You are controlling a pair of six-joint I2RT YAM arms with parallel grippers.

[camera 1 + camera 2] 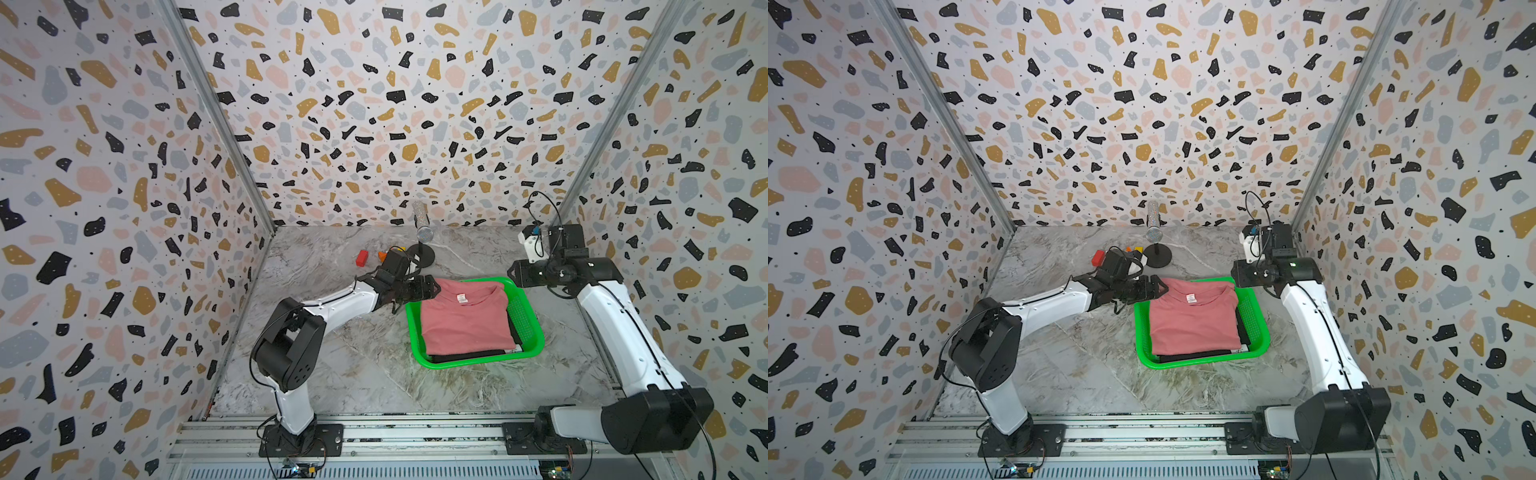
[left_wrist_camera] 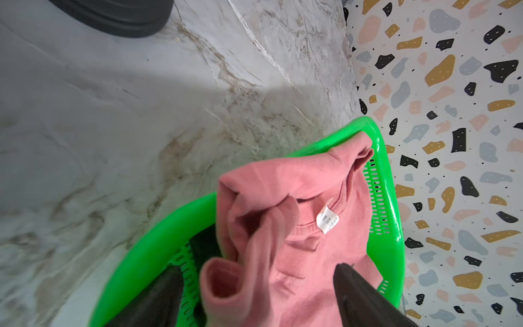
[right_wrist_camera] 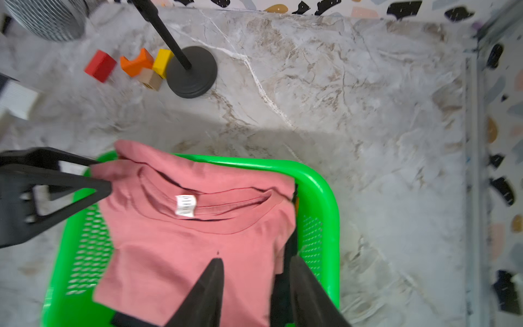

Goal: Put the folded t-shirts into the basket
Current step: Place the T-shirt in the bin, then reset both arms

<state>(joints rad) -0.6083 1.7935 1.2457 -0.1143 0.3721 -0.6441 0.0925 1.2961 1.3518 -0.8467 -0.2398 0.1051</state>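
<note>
Scene: A shallow bright green plastic basket with perforated sides stood on a grey marble-patterned desk between two robot arms.
Top shirt: A dusty pink folded cotton t-shirt lay in the basket, collar and small white neck tag facing up.
Shirts beneath: A black folded t-shirt showed as a dark strip under the pink one. A thin sliver of an orange folded t-shirt peeked out at one edge in the right wrist view.
Left hand: The left hand sat at the basket's far left corner with its fingers spread wide, gripping nothing. A rumpled fold of pink cloth lay loose between them.
Right hand: The right hand hovered over the opposite side of the pile, fingers apart and holding nothing.
Loose corner: One pink corner was bunched and draped over the green rim.
Handling: The shirts looked light, soft and floppy, likely to sag or unfold if lifted from one point. Nothing appeared fragile or slippery.
Where to hold: Pinching a thick folded edge near a corner, one hand per side, would probably keep the fold flat.
</note>
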